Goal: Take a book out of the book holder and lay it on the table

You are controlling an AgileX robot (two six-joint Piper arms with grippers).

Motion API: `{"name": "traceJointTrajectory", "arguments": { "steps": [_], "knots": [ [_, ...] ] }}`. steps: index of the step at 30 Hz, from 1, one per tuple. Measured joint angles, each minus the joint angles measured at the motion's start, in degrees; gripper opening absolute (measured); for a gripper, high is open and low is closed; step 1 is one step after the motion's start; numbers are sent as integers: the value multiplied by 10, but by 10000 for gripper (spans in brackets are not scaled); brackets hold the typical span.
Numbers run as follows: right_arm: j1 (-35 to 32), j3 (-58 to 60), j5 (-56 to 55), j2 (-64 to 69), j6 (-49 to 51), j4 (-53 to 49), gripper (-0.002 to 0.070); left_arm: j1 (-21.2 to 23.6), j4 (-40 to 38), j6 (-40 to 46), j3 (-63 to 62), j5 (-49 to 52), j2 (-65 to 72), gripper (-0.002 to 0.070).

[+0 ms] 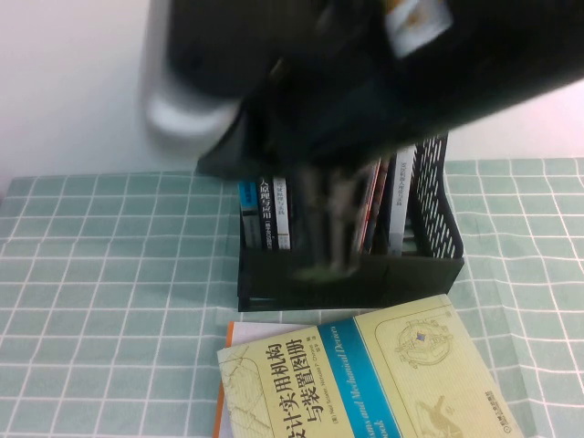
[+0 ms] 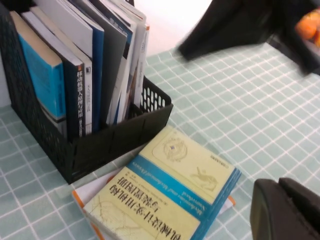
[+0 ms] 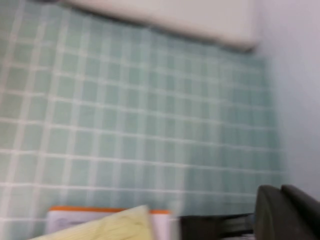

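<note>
Book flat on table, long axis slanting, before book holder. Right end effector closed, empty; left unclear.

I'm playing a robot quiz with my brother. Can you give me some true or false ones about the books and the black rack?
1. The book with the yellow-green cover lies flat on the table. True.
2. It lies straight on the cloth, with nothing under it. False: it rests on a white book with orange edges.
3. The book holder is empty. False: several books stand upright in it.
4. The right gripper is shut and holds nothing. True.
5. The left gripper is clamped on the yellow-green book. False: it is off to the side, not touching it.
</note>
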Motion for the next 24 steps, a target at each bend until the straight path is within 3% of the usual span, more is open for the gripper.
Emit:
{"name": "traceJointTrajectory", "arguments": {
  "steps": [7, 12, 19, 24],
  "knots": [
    [-52, 35, -2, -121, 0, -27, 0, 0, 3, -17, 231, -159, -105, -4],
    [-106, 209, -52, -243, 0, -20, -1, 0, -6, -21, 363, -272, -125, -4],
    [-119, 550, -306, -421, 40, 10, -1, 0, -5, 5, 489, -423, -127, -4],
    [-120, 757, -486, -475, 53, 37, -1, 0, -5, 14, 535, -448, -127, -4]
  ]
}}
